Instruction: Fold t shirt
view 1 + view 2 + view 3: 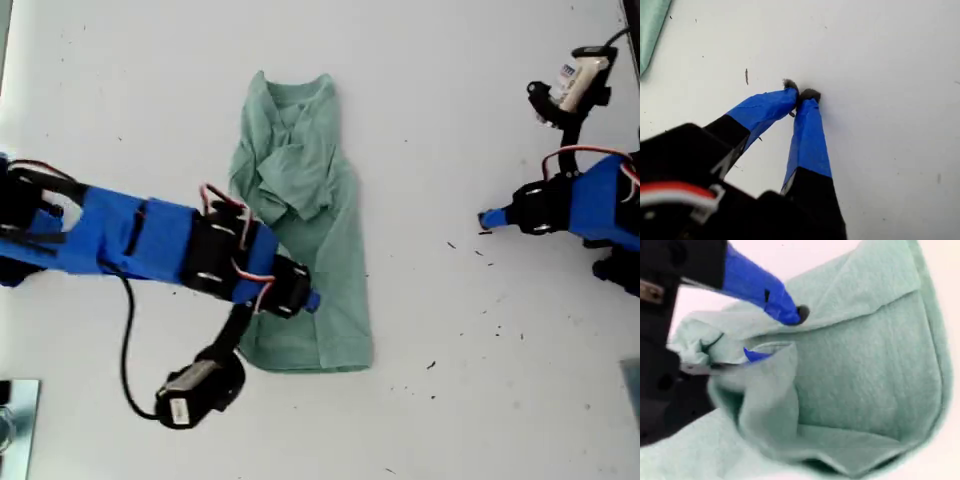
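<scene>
You see the t shirt (pixel 305 230) lying on the white counter (pixel 450 100) near the middle of the exterior view, folded into a long narrow strip with its ribbed neck toward the top of that view and a crumpled bunch of cloth across its upper half. Its lower hem lies flat and squared off.

My second gripper (pixel 303 297) reaches in from the exterior view's left, its blue arm stretched almost level across the counter with the wrist over the shirt's lower left edge. In the second wrist view, my second gripper (pixel 772 332) has one blue finger above a fold of the shirt (pixel 865 370) and the other tucked under it, so it is pinching that raised fold of cloth.

My first gripper (pixel 487 219) sits at the exterior view's right, well apart from the shirt, pointing toward it low over bare counter. In the first wrist view, its blue-taped fingers (pixel 810 140) are pressed together at the tips, with nothing between them.
</scene>
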